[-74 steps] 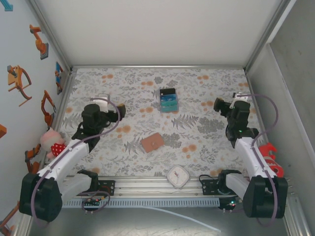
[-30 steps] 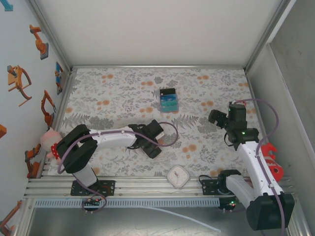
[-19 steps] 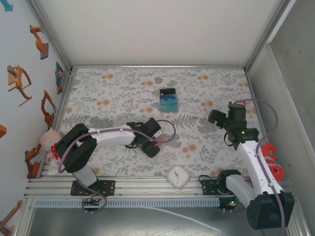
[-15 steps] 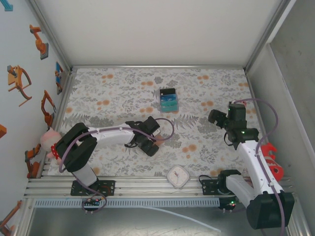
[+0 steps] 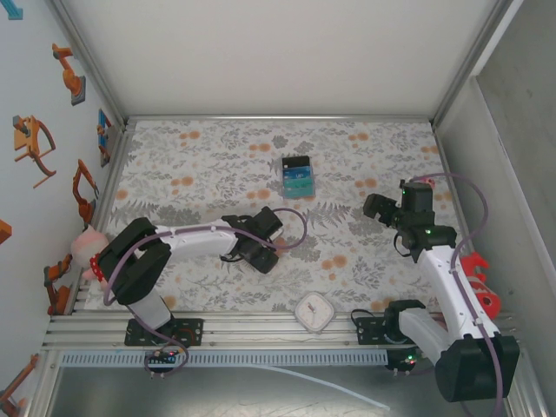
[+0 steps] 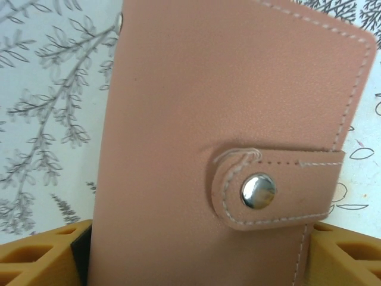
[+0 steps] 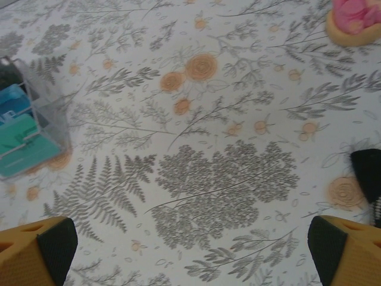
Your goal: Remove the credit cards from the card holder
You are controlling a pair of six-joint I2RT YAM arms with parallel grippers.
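The card holder [image 6: 238, 119], a terracotta-brown leather wallet, lies shut on the floral mat with its tab fastened by a silver snap [image 6: 258, 190]. My left gripper [image 6: 199, 250] straddles it, orange fingers [image 6: 36, 253] against both side edges. In the top view that gripper [image 5: 259, 250] covers most of the wallet at mid-table. The credit cards [image 5: 297, 177], teal, light blue and black, stand in a clear case at the back middle, and the teal and blue ones [image 7: 21, 140] appear at the left of the right wrist view. My right gripper [image 5: 375, 207] hangs open over bare mat at the right.
A white square rounded-corner object [image 5: 314, 311] lies near the front edge. A pink plush toy [image 5: 89, 248] sits at the left rail and a red piece [image 5: 473, 266] at the right rail. Metal walls [image 5: 278, 117] bound the mat.
The left gripper's fingers have drawn in onto the wallet's sides and its head has moved right toward mid-table. The right gripper has edged a little left and toward the front.
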